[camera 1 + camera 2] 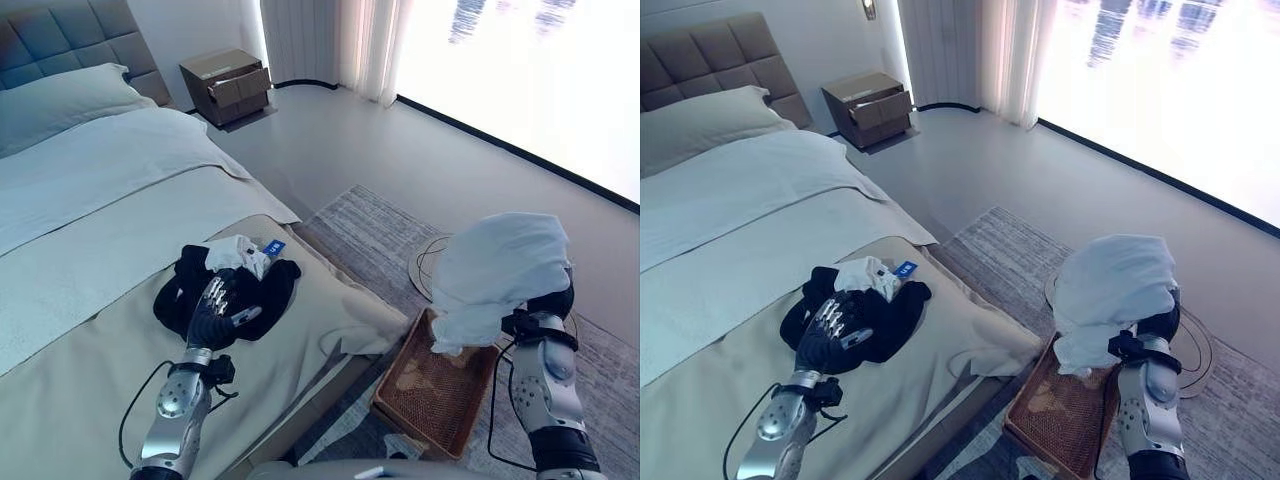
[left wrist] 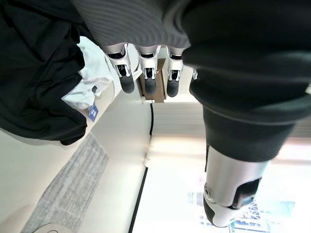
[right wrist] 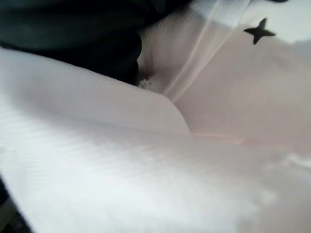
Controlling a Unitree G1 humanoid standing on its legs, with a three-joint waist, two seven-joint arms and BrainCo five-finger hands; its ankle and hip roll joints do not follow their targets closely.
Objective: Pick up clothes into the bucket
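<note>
Clothes are in two places: a white garment [image 1: 500, 265] draped over the right robot hand, raised above the near-right wicker basket [image 1: 435, 385] on the rug [image 1: 990, 235], and a black garment [image 1: 235, 290] with a white piece [image 1: 238, 254] farther left on the bed [image 1: 100, 200]. That robot hand's fingers are in the cloth, mostly closed on it. To drop cleanly, it should centre over the basket before letting go. The left robot hand [image 1: 218, 310] rests on the black garment, fingers straight and apart.
</note>
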